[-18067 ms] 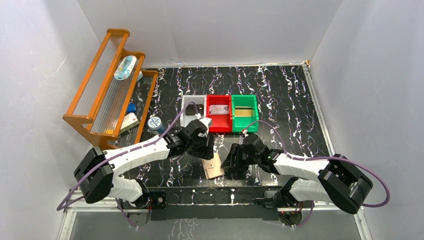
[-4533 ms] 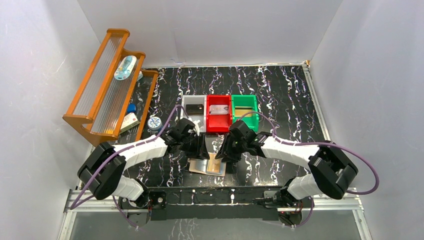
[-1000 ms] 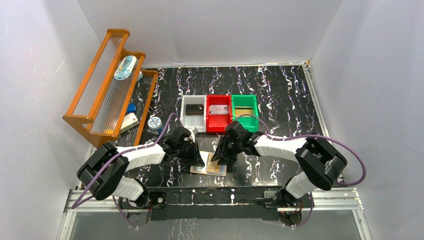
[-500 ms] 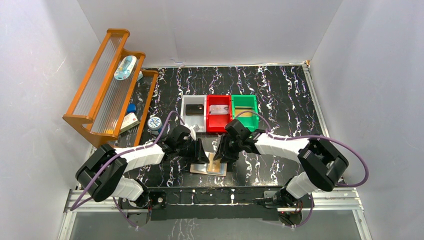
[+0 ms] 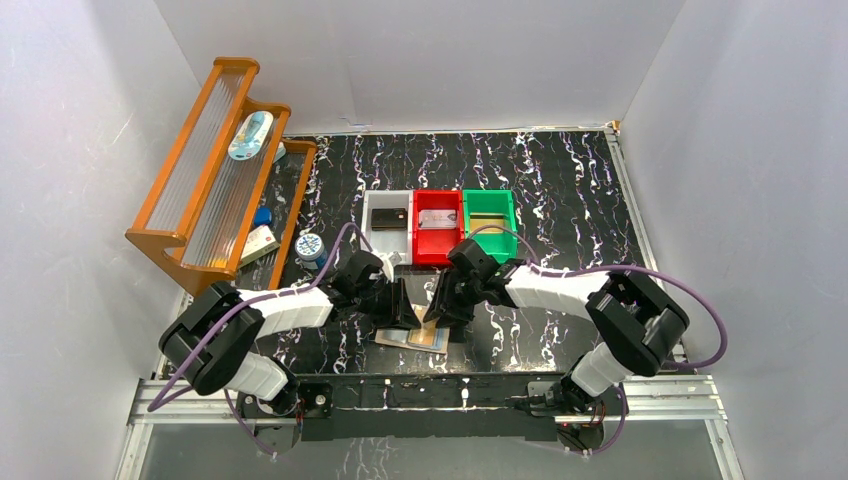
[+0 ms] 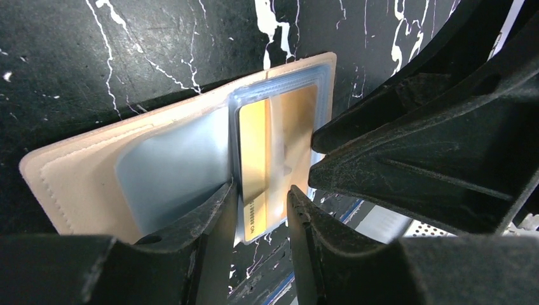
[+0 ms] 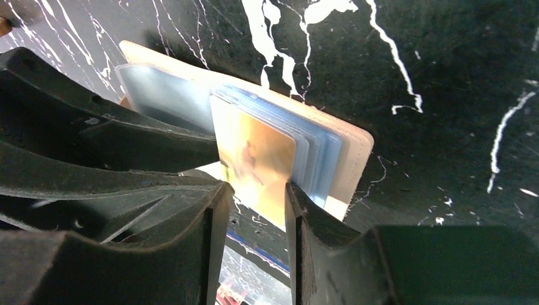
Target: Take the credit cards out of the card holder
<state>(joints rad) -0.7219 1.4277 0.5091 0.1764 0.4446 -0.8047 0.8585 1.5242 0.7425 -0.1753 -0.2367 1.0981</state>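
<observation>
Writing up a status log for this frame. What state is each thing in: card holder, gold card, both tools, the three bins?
card holder, lying open, pockets up
gold card, still in its pocket
left tool, open, straddling the card's end
right tool, around the card; grip unclear
grey bin, one dark item inside
red bin, one pale item inside
green bin, one tan item inside

gold card [image 6: 273, 159], tiny print along one edge, illegible

Black, white-veined marble-pattern worktop [image 5: 570, 180]. 10 o'clock: orange wooden slatted rack [image 5: 215, 165]. Centre: grey plastic bin [image 5: 388, 194], red plastic bin [image 5: 437, 193] and green plastic bin [image 5: 513, 225], touching in a row. 6 o'clock: tan leather-like bifold card holder [image 5: 415, 340], lying open.
</observation>
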